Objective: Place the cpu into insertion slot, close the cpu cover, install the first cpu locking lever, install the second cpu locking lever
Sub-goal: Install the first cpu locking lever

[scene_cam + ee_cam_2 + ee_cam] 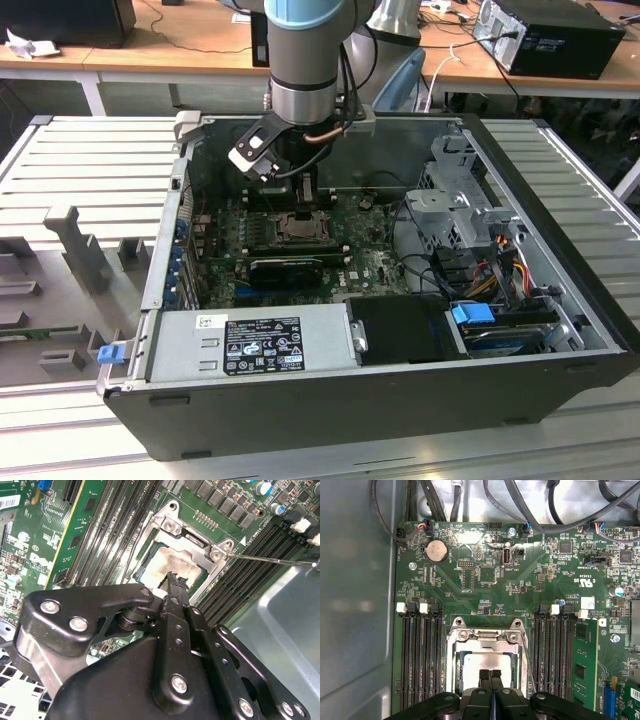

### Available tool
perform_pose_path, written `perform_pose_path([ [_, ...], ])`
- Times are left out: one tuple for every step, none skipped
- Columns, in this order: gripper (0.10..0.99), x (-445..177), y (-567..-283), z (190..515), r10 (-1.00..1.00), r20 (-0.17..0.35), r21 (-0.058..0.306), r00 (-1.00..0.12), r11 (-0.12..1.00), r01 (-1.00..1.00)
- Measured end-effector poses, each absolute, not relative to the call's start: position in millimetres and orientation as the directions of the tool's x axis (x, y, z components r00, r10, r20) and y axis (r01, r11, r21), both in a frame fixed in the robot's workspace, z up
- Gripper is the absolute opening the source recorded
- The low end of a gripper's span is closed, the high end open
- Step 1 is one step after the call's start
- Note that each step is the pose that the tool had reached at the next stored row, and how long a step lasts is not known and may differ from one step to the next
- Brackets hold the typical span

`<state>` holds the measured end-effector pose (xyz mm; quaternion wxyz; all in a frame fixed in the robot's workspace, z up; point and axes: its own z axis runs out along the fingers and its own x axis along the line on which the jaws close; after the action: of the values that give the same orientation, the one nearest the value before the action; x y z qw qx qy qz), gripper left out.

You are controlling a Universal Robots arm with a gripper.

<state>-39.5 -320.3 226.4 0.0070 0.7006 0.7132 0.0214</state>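
The end effector (pixel 490 676) hangs straight over the slot (pixel 298 228), inside the open case (pixel 400 400) that lies on the slatted bench (pixel 90 160). Its two black fingers (pixel 484 679) are pressed together tip to tip and hold nothing.

The cpu (pixel 479 661) sits in the slot, its pale, smeared metal face showing through the window of the cover (pixel 487 636). The cover lies down flat over the slot, framing the cpu on all sides. In both wrist views the closed fingertips stand over the cpu's face, near the edge of the window on the side away from the cover's screwed end. Whether they touch the metal cannot be told.

A thin lever (pixel 270 560) starts at a corner of the slot by the cover's screws and angles away across the memory sockets (pixel 250 565) instead of lying along the cover's side. More memory sockets (pixel 420 655) flank the slot on its other side, all on the green board (pixel 485 580).
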Motion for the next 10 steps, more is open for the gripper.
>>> perform_pose_path([
  [0.106, -39.5, -320.4, 227.5, 1.0, 0.02, 0.04, -0.018, 0.017, 0.999],
  [0.106, -39.5, -320.4, 228.1, 1.0, 0.02, 0.04, -0.018, 0.017, 0.999],
  [0.106, -39.5, -320.4, 229.0, 1.0, 0.02, 0.04, -0.018, 0.017, 0.999],
  [0.106, -39.5, -320.4, 230.9, 1.0, 0.02, 0.04, -0.018, 0.017, 0.999],
  [0.106, -39.5, -320.4, 233.3, 1.0, 0.02, 0.04, -0.018, 0.017, 0.999],
  [0.106, -39.5, -320.4, 235.8, 1.0, 0.02, 0.04, -0.018, 0.017, 0.999],
  [0.106, -39.5, -320.4, 237.5, 1.0, 0.02, 0.04, -0.018, 0.017, 0.999],
  [0.106, -39.5, -320.4, 242.6, 1.0, 0.02, 0.04, -0.018, 0.017, 0.999],
  [0.106, -39.5, -320.3, 245.4, 1.0, 0.02, 0.04, -0.018, 0.017, 0.999],
  [0.106, -39.5, -320.3, 247.9, 1.0, 0.02, 0.04, -0.018, 0.017, 0.999],
])
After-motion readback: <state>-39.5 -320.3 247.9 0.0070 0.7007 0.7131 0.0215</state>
